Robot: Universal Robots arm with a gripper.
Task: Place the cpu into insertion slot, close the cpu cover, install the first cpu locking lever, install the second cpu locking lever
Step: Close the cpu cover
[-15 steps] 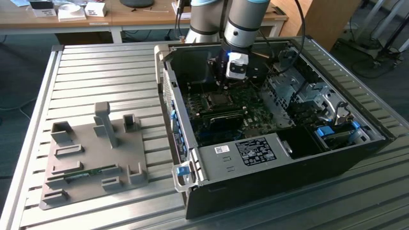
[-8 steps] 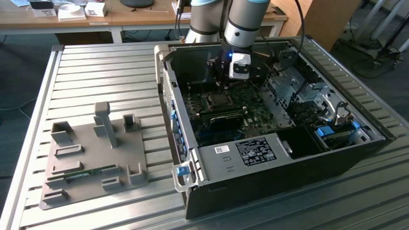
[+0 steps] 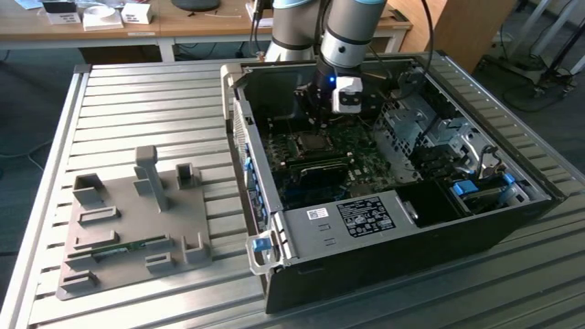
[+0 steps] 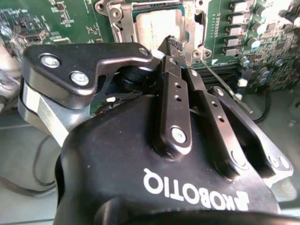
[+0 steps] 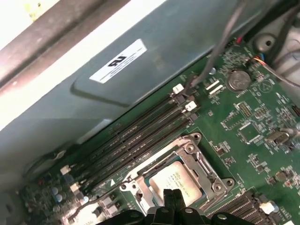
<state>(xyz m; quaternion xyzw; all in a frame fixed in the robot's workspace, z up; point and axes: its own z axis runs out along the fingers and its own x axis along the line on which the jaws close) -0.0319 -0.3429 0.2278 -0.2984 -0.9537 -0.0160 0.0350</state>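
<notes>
The cpu (image 5: 177, 180), a dull silver square, lies in the insertion slot (image 3: 311, 142) of the green motherboard. The cpu cover (image 5: 202, 161), a silvery frame, lies flat around the chip, which shows through its window. My gripper (image 4: 171, 44) is shut with nothing between its fingers, and its tips hang just over the edge of the cpu (image 4: 157, 23). In the first wrist view the fingertips (image 5: 169, 196) sit at the chip's near edge. A thin metal lever (image 4: 227, 86) sticks out slantwise beside the socket. In the exterior view the gripper (image 3: 320, 125) reaches down into the open computer case.
Long black memory slots (image 5: 136, 136) run beside the socket. A grey drive cage (image 3: 429, 127) and the case walls (image 3: 240, 116) hem in the arm. A grey fixture plate (image 3: 137, 226) lies on the slatted table at the exterior view's left.
</notes>
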